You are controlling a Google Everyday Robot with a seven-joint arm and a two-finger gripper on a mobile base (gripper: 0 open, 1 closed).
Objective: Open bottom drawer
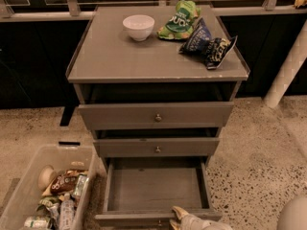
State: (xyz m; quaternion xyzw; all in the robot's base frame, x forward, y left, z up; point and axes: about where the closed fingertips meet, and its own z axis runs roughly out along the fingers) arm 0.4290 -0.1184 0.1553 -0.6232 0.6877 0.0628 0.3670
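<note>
The bottom drawer (156, 190) of the grey cabinet is pulled well out, and its plain grey interior shows with nothing in it. Its slim front panel (129, 218) runs along the lower edge of the view. My gripper (178, 215) is at the drawer's front panel, just right of centre, with pale fingers (180, 212) pointing up over the panel's top edge. The knob is hidden at the frame's bottom edge. The middle drawer (157, 147) and the top drawer (156, 115) are shut, each with a small round knob.
On the cabinet top (120, 56) stand a white bowl (138, 27), a green chip bag (180, 19) and a dark blue chip bag (207, 41). A clear bin (48, 190) of snacks and cans stands on the floor at the left. A white post (288, 66) rises at the right.
</note>
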